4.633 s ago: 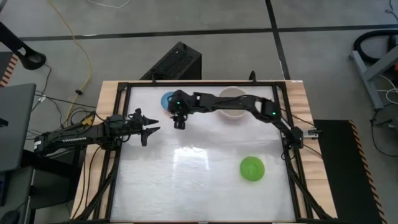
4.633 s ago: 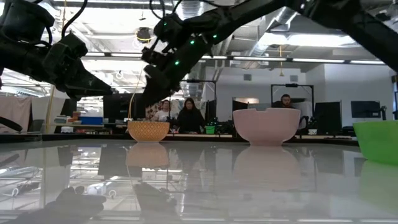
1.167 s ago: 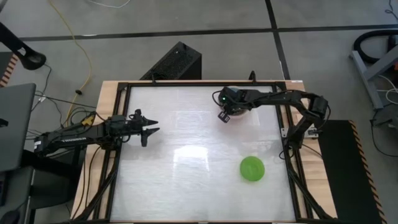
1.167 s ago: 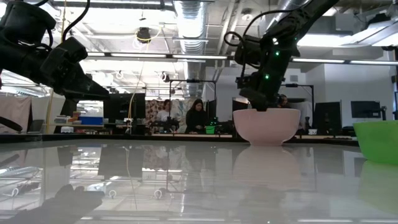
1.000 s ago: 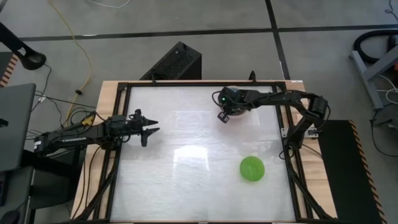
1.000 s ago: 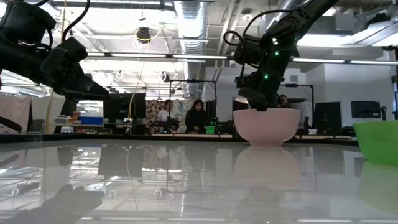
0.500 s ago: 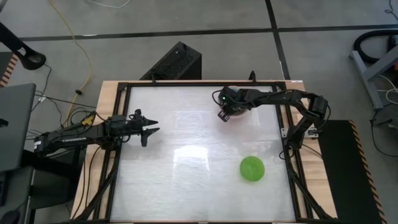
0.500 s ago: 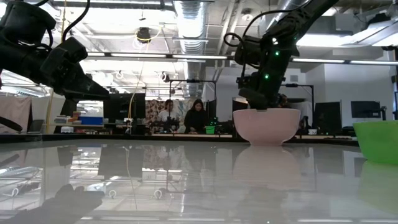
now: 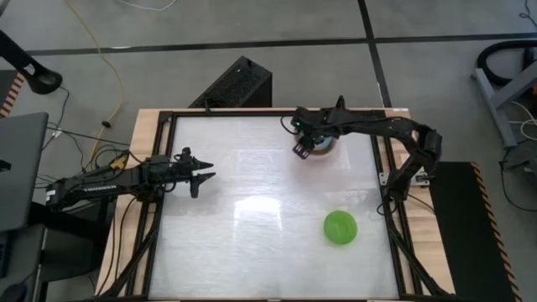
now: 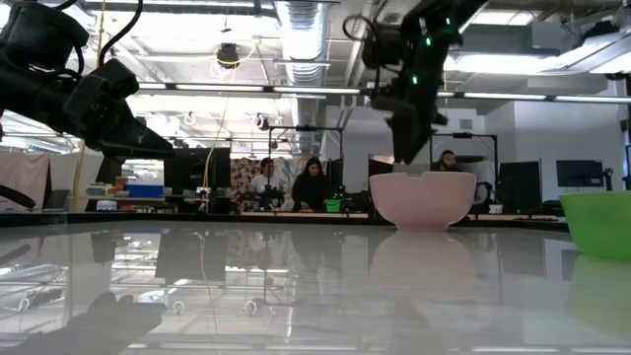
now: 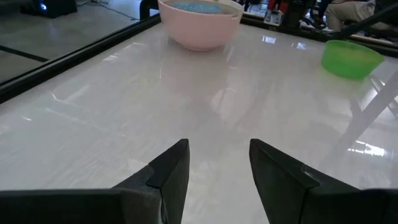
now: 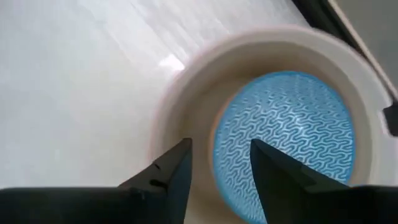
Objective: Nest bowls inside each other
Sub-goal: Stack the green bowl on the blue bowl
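Note:
A large pale pink bowl (image 10: pixel 422 202) stands on its base at the table's far right. The light blue bowl (image 12: pixel 286 143) lies inside it. The bright green bowl (image 9: pixel 340 227) stands alone, nearer the front right. My right gripper (image 12: pixel 219 165) hangs open above the stack's rim, pointing steeply down, clear of the bowls (image 10: pixel 406 158). My left gripper (image 9: pixel 201 176) waits open above the table's left side, nothing between its fingers (image 11: pixel 219 168).
White glossy tabletop inside a black frame (image 9: pixel 168 122), with wide free room in the middle and near side. Across the table, people sit at desks in the room behind (image 10: pixel 311 182).
My right gripper has risen straight up from the pink bowl's rim and now hangs clear above it. The blue bowl stays nested in the stack, which has not shifted.

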You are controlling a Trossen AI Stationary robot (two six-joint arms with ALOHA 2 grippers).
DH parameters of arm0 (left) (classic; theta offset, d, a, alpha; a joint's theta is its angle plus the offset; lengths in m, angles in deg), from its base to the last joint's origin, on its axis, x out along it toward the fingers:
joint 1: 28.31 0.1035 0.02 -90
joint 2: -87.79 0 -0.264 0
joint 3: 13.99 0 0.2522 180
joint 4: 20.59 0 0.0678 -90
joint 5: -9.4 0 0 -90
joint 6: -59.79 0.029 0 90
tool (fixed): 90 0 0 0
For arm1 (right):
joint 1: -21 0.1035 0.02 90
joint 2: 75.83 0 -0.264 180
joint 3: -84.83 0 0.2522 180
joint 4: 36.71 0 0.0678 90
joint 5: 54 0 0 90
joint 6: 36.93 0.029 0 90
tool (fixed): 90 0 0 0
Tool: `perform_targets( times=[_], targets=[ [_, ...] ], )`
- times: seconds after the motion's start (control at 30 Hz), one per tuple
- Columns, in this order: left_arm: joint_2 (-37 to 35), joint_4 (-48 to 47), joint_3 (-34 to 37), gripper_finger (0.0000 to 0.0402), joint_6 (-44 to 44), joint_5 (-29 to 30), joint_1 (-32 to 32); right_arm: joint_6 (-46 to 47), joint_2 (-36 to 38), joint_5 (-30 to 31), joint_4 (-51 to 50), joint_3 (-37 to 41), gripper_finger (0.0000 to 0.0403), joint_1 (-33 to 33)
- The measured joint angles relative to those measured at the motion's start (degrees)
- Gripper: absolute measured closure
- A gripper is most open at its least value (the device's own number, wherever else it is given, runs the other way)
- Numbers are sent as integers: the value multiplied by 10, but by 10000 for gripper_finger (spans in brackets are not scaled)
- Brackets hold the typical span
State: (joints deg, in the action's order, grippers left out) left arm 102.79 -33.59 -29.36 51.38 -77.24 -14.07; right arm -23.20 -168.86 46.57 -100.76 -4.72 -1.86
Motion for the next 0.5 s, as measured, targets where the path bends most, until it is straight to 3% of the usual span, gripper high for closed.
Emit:
perform_targets(
  times=[0.27, 0.5],
  targets=[
    [0, 0, 0, 244, 0, -18, 0, 103, 0, -29, -130, -89, 236, 98],
    [0, -2, 0, 244, 0, -47, 0, 299, 0, -66, -163, -91, 236, 255]
  ],
)
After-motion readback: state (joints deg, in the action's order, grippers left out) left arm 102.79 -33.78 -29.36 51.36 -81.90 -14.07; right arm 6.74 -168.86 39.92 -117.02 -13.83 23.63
